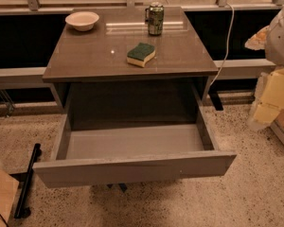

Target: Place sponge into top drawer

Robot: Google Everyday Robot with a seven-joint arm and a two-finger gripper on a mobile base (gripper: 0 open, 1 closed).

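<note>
Sponge (141, 54) sits flat on the table (85, 56), green side up, toward the middle-right of the top, nearer the front edge than the back. Not picked up, nothing touching it. Top drawer (132, 168) is pulled well out below the table top; nothing visible inside, so the opening part looks done. Gripper (273, 96) is at the far right edge of the view, off to the side of the table and higher than its top, well apart from the sponge and carrying nothing. It's spread open. A can (155, 19) and a bowl (82, 20) stand at the back of the table, away from the sponge. Judgement: early stage. Reaching, grasping, lifting, carrying over the drawer and releasing are all left.
</note>
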